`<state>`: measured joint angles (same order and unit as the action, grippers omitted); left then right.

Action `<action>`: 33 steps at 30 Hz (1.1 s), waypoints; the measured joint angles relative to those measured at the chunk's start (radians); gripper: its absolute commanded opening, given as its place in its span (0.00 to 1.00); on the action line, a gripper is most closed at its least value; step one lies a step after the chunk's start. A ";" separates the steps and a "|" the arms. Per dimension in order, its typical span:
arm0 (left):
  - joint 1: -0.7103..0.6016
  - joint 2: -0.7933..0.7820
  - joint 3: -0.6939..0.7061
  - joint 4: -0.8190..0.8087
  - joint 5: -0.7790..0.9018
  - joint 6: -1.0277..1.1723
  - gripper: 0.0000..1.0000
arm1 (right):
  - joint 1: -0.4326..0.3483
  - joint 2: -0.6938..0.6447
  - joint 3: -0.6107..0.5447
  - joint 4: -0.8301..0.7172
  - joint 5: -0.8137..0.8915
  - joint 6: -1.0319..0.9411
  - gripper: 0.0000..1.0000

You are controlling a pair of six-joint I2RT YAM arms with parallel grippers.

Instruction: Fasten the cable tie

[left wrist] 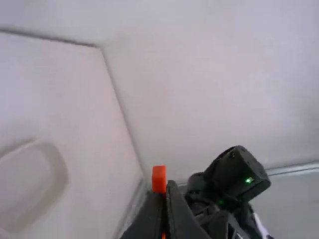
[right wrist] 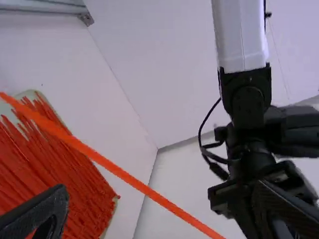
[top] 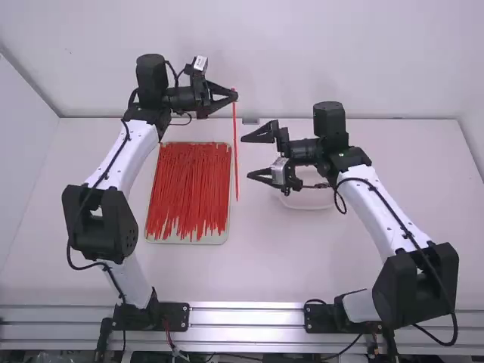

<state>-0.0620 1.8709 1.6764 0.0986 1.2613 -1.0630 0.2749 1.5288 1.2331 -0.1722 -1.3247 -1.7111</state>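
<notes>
White table (top: 302, 257) under a plain pale backdrop, and all the action is up in the air at the far side. Left gripper (top: 230, 96) is pinched tight on the head end of a single red cable tie (top: 236, 151); the left wrist view confirms it, with the fingers (left wrist: 172, 214) pressed together and the orange head poking out just past their tips. From that grip the strap drops dead straight, long axis running from the head toward the near side of the table, its free tail ending beside the tray (top: 187, 242) of spare ties (top: 189, 189). Now look at the right gripper (top: 247, 157): spread wide, holding nothing, mouth turned toward the strap and sitting just beside it at about mid-length, on the side away from the tray. From the right wrist view the tie crosses as one clean diagonal ahead of the finger (right wrist: 35, 214), apart from it and not between the pads yet. So here's the hinge of it, as I read it: the tail is the loose end, and the right arm is the nearer one to take it. It would need to close across the strap's flat width, then curl the tail back up to the head that the left arm is presenting. A small white dish (top: 306, 200) sits under the right arm.
</notes>
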 measured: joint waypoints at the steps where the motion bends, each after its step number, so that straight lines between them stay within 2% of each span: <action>1: 0.000 0.000 0.000 0.000 0.000 0.000 0.02 | 0.000 0.000 0.000 0.000 0.000 0.000 0.98; 10: 0.000 0.000 0.000 0.037 -0.005 -0.195 0.02 | 0.000 0.000 0.000 0.010 -0.105 -0.078 1.00; 13: 0.000 0.000 0.000 0.046 -0.012 -0.223 0.02 | 0.000 0.000 0.000 0.014 -0.133 -0.094 0.90; 14: 0.000 0.000 0.000 0.058 -0.016 -0.233 0.02 | 0.000 0.000 0.000 0.013 -0.142 -0.098 0.82; 18: 0.000 0.000 0.000 0.088 -0.022 -0.270 0.02 | 0.001 0.000 0.000 0.013 -0.174 -0.111 0.66; 20: -0.001 0.000 0.000 0.094 -0.026 -0.279 0.02 | 0.002 0.000 0.000 0.013 -0.185 -0.114 0.60; 22: -0.002 0.000 0.000 0.093 -0.028 -0.285 0.02 | 0.002 0.000 0.000 0.013 -0.193 -0.118 0.59; 24: -0.005 0.000 0.000 0.090 -0.032 -0.288 0.02 | 0.002 0.000 0.000 0.015 -0.197 -0.122 0.55; 30: -0.011 0.000 0.000 0.089 -0.044 -0.290 0.02 | 0.002 0.000 0.000 0.037 -0.203 -0.122 0.29; 33: -0.016 0.000 0.000 0.092 -0.051 -0.292 0.02 | 0.002 0.000 0.000 0.037 -0.206 -0.122 0.29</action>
<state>-0.0784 1.8709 1.6764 0.1909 1.2106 -1.3552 0.2768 1.5288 1.2331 -0.1352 -1.5307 -1.8336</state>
